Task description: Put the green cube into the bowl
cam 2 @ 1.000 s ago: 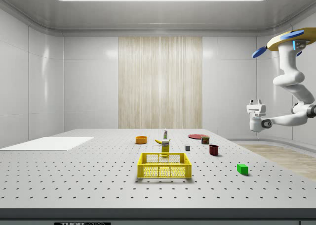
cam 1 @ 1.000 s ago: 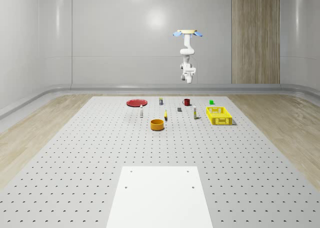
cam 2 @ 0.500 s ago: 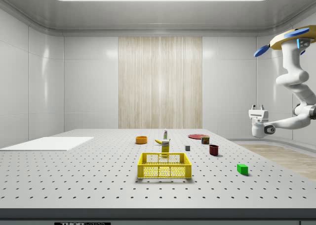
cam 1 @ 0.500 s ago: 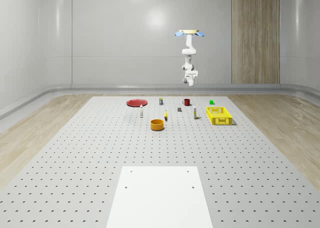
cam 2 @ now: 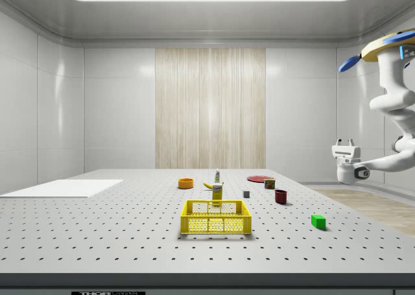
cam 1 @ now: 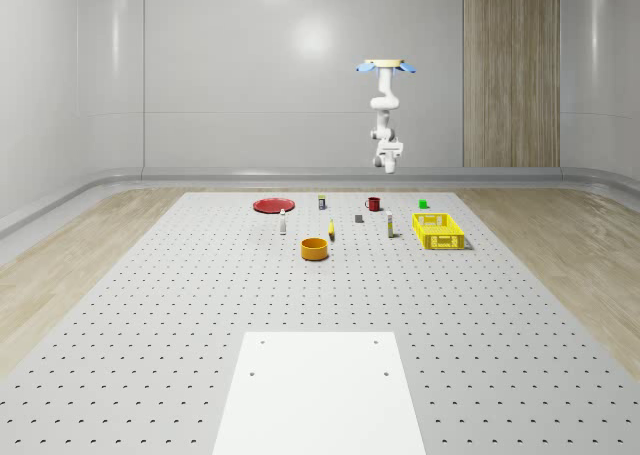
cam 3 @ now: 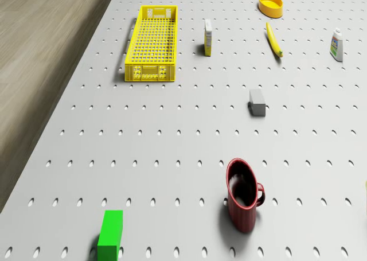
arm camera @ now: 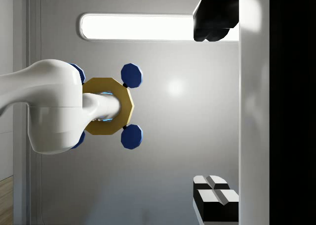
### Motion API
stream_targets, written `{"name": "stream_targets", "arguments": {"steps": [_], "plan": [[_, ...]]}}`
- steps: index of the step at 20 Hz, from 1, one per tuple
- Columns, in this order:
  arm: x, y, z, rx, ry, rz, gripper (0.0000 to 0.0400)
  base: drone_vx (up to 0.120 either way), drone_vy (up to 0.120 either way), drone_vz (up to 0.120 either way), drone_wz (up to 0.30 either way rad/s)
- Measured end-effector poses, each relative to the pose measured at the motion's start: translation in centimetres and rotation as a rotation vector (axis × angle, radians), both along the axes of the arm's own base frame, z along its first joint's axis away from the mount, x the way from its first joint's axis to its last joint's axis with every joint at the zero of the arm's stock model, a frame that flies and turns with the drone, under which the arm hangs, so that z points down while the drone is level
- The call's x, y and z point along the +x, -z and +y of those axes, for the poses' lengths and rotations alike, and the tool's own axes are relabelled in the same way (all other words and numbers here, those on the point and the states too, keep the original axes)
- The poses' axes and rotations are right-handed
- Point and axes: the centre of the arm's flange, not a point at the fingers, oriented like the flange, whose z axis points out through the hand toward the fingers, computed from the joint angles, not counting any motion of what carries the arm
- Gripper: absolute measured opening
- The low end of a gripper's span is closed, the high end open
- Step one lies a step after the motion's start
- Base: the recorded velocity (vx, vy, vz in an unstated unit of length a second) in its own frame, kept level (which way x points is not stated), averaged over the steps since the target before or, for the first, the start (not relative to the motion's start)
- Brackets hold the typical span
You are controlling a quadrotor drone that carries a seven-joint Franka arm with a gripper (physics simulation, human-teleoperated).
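Note:
The green cube [cam 1: 423,204] [cam 2: 318,221] [cam 3: 110,234] lies on the perforated table near its far edge in the whole-scene view. The orange bowl [cam 1: 315,249] [cam 2: 185,183] [cam 3: 271,5] stands nearer the middle, with nothing in it. The drone [cam 1: 386,67] [cam 2: 395,45] hovers high by the table's far edge, behind the cube and mug. Its arm hangs bent, and the gripper [cam 1: 388,161] [cam 2: 345,142] [arm camera: 215,111] points upward toward the drone body [arm camera: 106,106]. The gripper is well above the cube, open and holding nothing, with its fingers [arm camera: 215,201] wide apart.
A yellow basket [cam 1: 439,231] [cam 3: 152,43] stands in front of the cube in the whole-scene view. Also on the table are a red mug [cam 1: 373,204] [cam 3: 243,195], grey block [cam 3: 257,102], banana [cam 3: 274,39], small box [cam 3: 209,37], bottle [cam 3: 337,45], red plate [cam 1: 272,206] and white sheet [cam 1: 320,390].
Drone and arm have drifted toward the whole-scene view's right and the side view's right. The gripper sank slightly, staying open. Nothing on the table moved.

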Motion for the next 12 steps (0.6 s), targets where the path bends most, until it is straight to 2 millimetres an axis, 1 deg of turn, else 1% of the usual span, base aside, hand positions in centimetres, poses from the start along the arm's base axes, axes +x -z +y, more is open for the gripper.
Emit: {"name": "stream_targets", "arguments": {"steps": [12], "plan": [[-0.08,-0.07,0.02,-0.002,0.000,-0.009,0.0400,0.000,0.120,0.000,0.000]]}}
